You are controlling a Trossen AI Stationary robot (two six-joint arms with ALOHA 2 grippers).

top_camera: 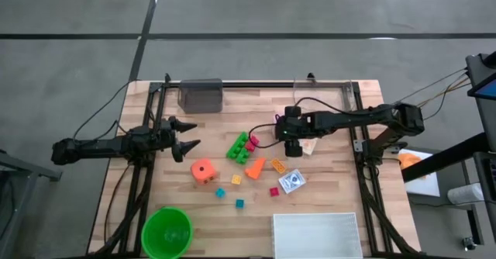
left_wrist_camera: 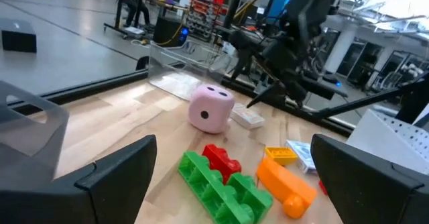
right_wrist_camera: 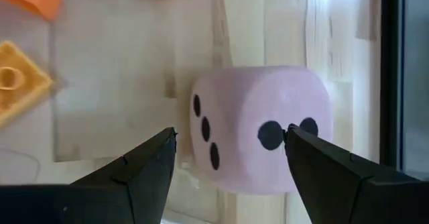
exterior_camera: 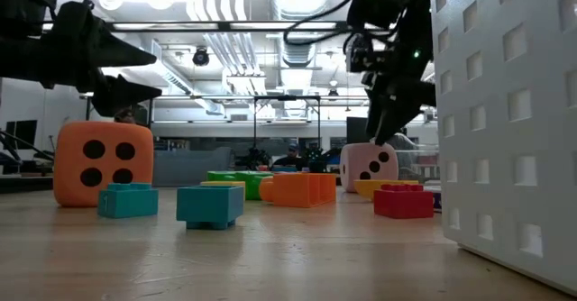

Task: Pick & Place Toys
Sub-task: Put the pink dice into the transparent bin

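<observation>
The right gripper (right_wrist_camera: pixel 231 163) is hovering directly over the pink die (right_wrist_camera: pixel 258 127) with its jaws spread to either side, apparently lining up a grasp; the die is sitting on the surface right of centre, toward the far edge. The high view is hiding the die beneath that gripper, while the left wrist view is showing it clearly. The left gripper (top_camera: pixel 186 135) is waiting at the left, jaws spread.

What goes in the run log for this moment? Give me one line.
task: pick and place toys | right gripper: open, straddling pink die | left gripper: open, waiting at table's left | die: on table, not lifted
</observation>
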